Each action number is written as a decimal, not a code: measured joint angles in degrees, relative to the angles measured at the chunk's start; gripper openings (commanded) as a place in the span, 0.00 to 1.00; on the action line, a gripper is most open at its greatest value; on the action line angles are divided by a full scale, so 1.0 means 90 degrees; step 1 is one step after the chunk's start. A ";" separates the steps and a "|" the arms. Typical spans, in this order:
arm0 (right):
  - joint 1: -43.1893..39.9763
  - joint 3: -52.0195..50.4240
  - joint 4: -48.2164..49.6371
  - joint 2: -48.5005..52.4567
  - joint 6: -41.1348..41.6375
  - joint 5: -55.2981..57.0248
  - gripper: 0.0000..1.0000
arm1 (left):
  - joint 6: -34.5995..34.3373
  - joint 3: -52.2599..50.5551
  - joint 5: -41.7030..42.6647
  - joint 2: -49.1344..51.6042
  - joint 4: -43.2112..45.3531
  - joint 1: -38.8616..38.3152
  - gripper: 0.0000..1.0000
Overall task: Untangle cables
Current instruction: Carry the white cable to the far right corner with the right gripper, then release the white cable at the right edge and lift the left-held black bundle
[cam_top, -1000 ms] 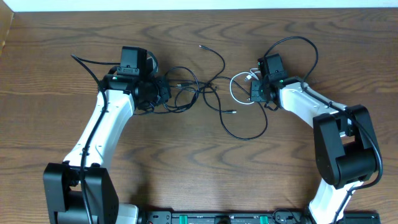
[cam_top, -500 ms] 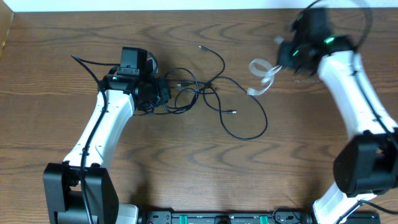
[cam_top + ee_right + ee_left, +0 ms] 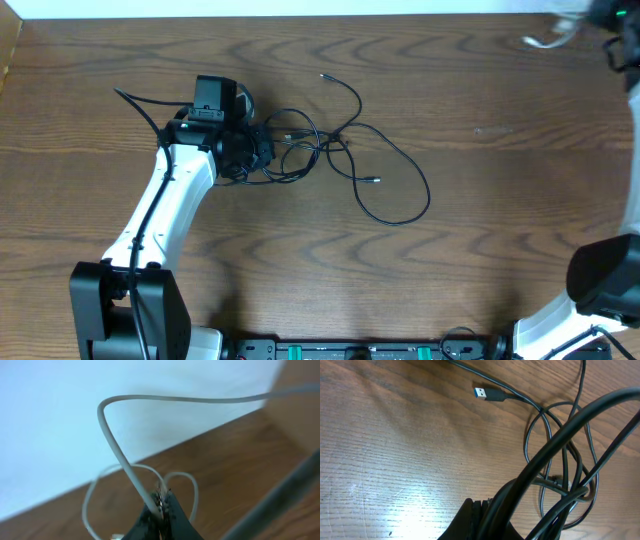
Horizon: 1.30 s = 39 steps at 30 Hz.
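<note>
Brown wood-grain table [image 3: 480, 250] fills the overhead view, with a pale strip along its far edge. At the far right corner we see the right gripper [image 3: 161, 504], its fingers pinched together on the white cable [image 3: 175, 399]. That cable is lifted clear of the wood and loops loosely above and beside the fingers. The black cables [image 3: 330, 150] lie knotted a little left of the table's middle, toward the far edge, with one long loop trailing toward the near edge. The left gripper [image 3: 262, 150] sits at the left side of that knot. We cannot tell from either view whether its jaws are closed on any strand. A USB plug [image 3: 485, 394] rests free on the wood beside it. Our worry is the corner: the right arm looks to be at the limit of the surface, and if it lets go there the white cable could slide off the edge. On the other side, a hard pull on the knot by the left gripper could cinch the crossings tighter. It might also drag the whole bundle along instead of freeing one strand.
</note>
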 measured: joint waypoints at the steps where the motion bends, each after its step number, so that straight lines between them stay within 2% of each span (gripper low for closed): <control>1: -0.0180 0.0000 0.0143 0.0002 -0.0029 0.0053 0.01 | 0.0000 0.0000 -0.0002 0.0000 0.0000 0.0000 0.08; 6: -0.0913 0.0012 0.0882 0.0163 -0.0083 0.0194 0.01 | 0.0000 0.0000 0.0000 0.0000 0.0000 0.0000 0.08; 11: -0.1362 0.0049 0.1445 0.0855 -0.0090 0.0374 0.01 | 0.0000 0.0000 0.0000 0.0000 0.0000 0.0000 0.08; 25: -0.1571 0.0049 0.1812 0.2584 0.0036 0.0770 0.01 | 0.0000 0.0000 0.0000 0.0000 0.0000 0.0000 0.08; 26: -0.1576 0.0049 0.1885 0.2659 0.0056 0.0816 0.39 | 0.0000 0.0000 0.0000 0.0000 -0.0002 0.0000 0.08; 27: -0.1586 0.0049 0.1991 0.2771 0.0092 0.0903 0.54 | 0.0000 0.0000 0.0000 0.0000 -0.0007 0.0000 0.08; 28: -0.1586 0.0049 0.2030 0.2834 0.0126 0.0935 0.83 | -0.0002 0.0000 -0.0002 0.0000 -0.0010 0.0000 0.08; 29: -0.1588 0.0049 0.2079 0.2871 0.0138 0.0957 0.98 | 0.0000 0.0000 0.0000 0.0000 -0.0027 0.0000 0.08; 33: -0.1588 0.0049 0.1962 0.2905 0.0136 0.0814 0.99 | 0.0000 0.0000 -0.0002 0.0000 -0.0024 0.0000 0.08; 39: -0.1588 0.0056 0.1093 0.2905 0.0141 0.0321 0.99 | 0.0000 0.0000 0.0000 0.0000 -0.0029 0.0000 0.08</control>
